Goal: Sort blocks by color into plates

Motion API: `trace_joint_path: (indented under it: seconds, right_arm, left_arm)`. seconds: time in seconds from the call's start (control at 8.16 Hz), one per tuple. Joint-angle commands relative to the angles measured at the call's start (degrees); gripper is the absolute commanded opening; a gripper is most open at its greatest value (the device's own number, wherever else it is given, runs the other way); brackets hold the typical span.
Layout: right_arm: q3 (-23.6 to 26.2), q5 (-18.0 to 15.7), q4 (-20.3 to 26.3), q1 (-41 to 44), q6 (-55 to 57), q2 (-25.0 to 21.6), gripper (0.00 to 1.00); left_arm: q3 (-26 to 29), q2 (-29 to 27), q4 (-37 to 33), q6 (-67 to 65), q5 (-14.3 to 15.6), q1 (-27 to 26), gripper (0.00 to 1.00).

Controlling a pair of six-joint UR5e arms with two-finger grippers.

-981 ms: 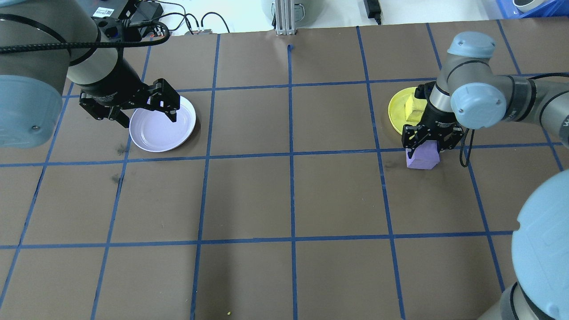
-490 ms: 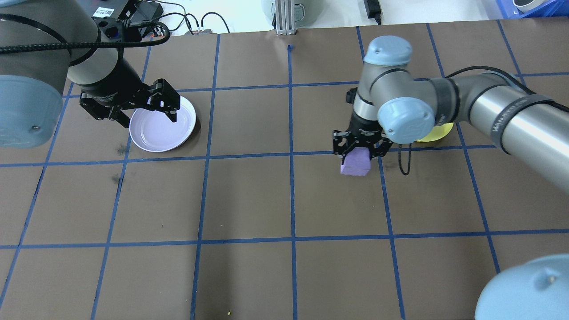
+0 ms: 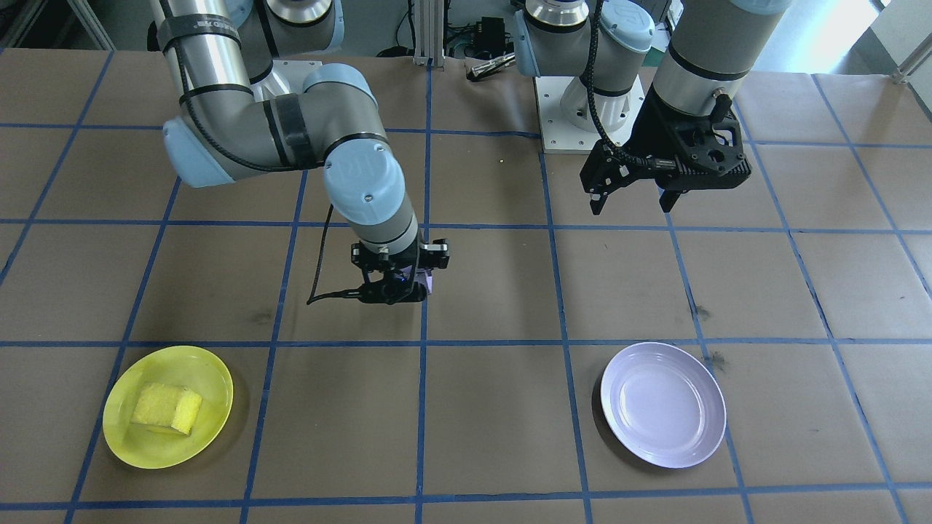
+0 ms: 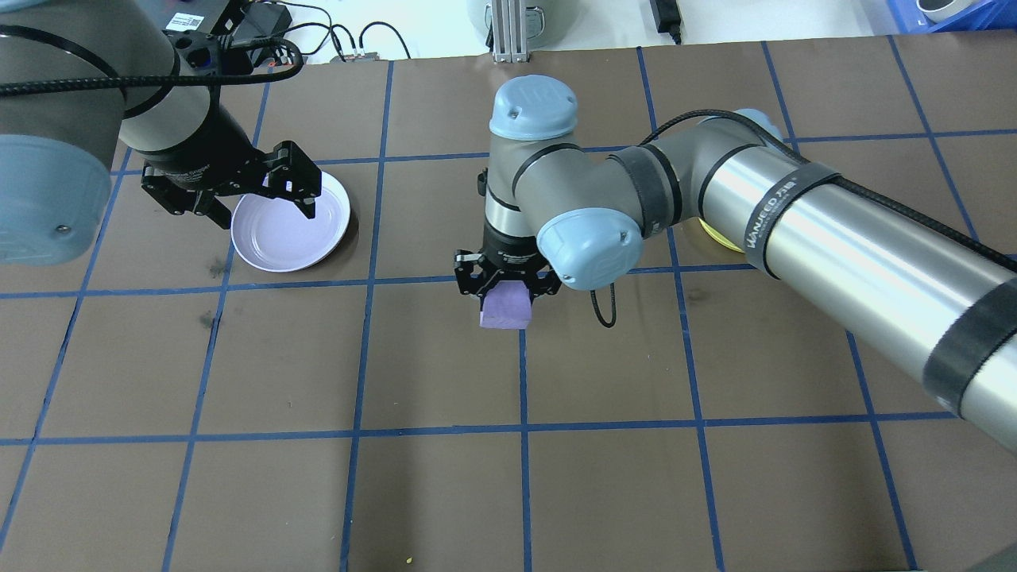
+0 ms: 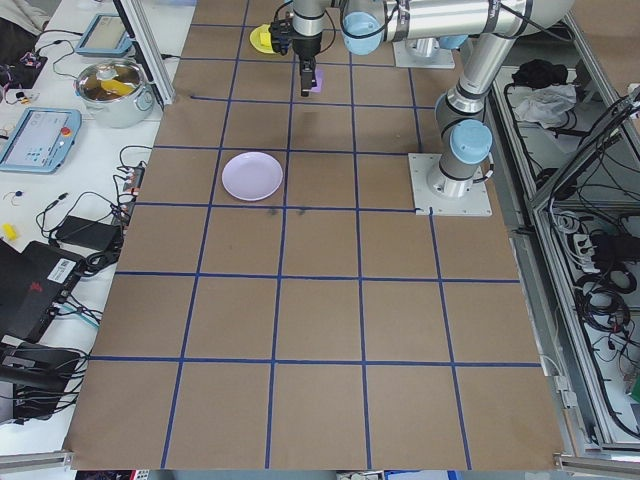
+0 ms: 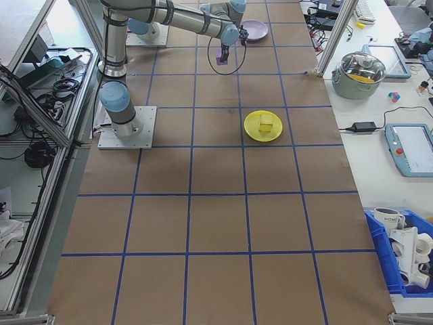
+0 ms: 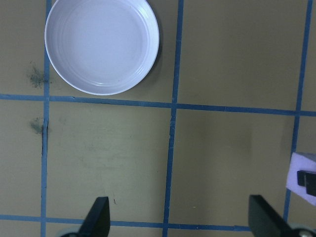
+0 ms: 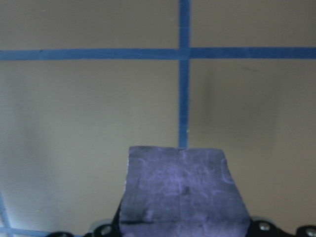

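Purple block (image 4: 506,307), spongy; right claw (image 4: 506,287) clamps it

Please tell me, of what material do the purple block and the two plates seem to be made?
Purple block: probably foam or sponge; its matte face looks rough and mottled in the right wrist view.

Lavender plate: likely plastic; smooth, with a soft sheen and faint moulded rings.

Yellow plate: likely the same plastic; an even, bright, smooth surface. It holds the yellow block, which looks porous like a sponge.
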Motion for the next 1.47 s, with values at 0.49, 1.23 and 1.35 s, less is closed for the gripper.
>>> trace_joint_path:
  seconds: [0.49,1.23,1.35]
  right_arm:
    - [-3.27,3.82,-2.19,4.92,3.08,5.85,0.54]
    - [-3.27,3.3,-2.1,4.92,2.82,5.85,1.0]
    - [-3.27,3.12,-1.93,4.92,2.82,5.77,1.0]
  left_arm:
    - [0.0,0.0,0.0,0.0,0.0,0.03,1.0]
    - [0.09,0.0,0.08,-0.09,0.09,-0.06,1.0]
    - [0.0,0.0,-0.09,-0.52,0.18,-0.14,1.0]
